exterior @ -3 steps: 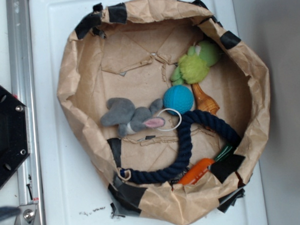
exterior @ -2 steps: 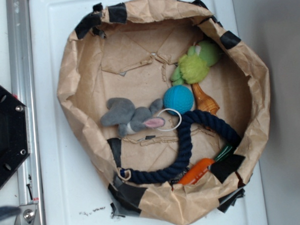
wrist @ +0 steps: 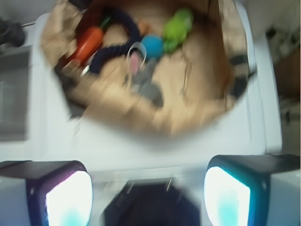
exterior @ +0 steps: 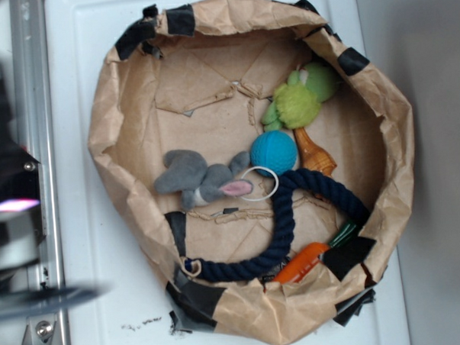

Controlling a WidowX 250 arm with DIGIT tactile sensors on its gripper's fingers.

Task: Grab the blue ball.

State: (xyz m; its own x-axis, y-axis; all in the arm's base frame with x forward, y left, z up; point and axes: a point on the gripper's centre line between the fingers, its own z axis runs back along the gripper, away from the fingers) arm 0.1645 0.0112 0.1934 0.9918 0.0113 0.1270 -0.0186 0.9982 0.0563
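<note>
Exterior view: a brown paper bag [exterior: 106, 140], rolled down into a shallow bowl and patched with black tape, sits on the white bench [exterior: 74, 110]. The blue ball [exterior: 273, 152] lies on the bag floor, right of centre. It touches the lime-green plush toy [exterior: 297, 101] above it and the orange toy [exterior: 315, 155] on its right. A grey plush bunny [exterior: 201, 178] lies just left of the ball, with a thin white ring [exterior: 258, 183] just below the ball. A dark navy rope ring [exterior: 286, 223] curves below the ball. A second orange object [exterior: 301, 262] sits near the bag's lower rim.

The arm [exterior: 14, 220] shows only as a motion-blurred shape at the left edge, outside the bag.

Wrist view, blurred: the fingers [wrist: 61, 193] stand wide apart, holding nothing, above the bench short of the bag, well apart from the ball.
</note>
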